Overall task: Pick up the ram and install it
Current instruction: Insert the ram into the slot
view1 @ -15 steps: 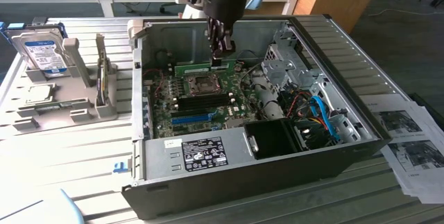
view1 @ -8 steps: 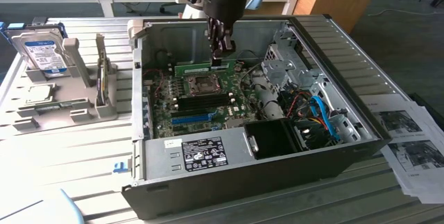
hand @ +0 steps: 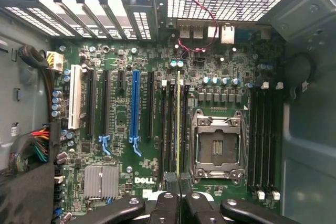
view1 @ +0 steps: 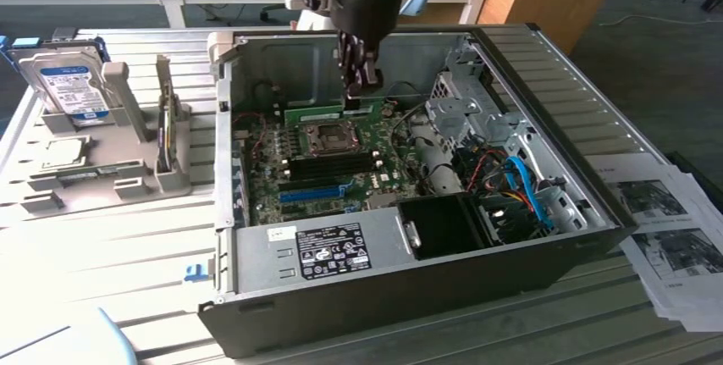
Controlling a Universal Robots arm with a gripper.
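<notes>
One ram (hand: 178, 129) pinched edge-on in the narrow gripper (hand: 178, 183), over one motherboard (hand: 118, 114), inside one open computer case (view1: 395, 297)

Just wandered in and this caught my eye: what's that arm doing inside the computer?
A robot arm reaches down into an open computer case lying on its side. Its gripper is shut on the ram, a thin green stick held edge-down over the motherboard. In the wrist view the stick lines up with the dark memory slots beside the empty processor socket. Whether it sits in a slot yet cannot be told.
</notes>
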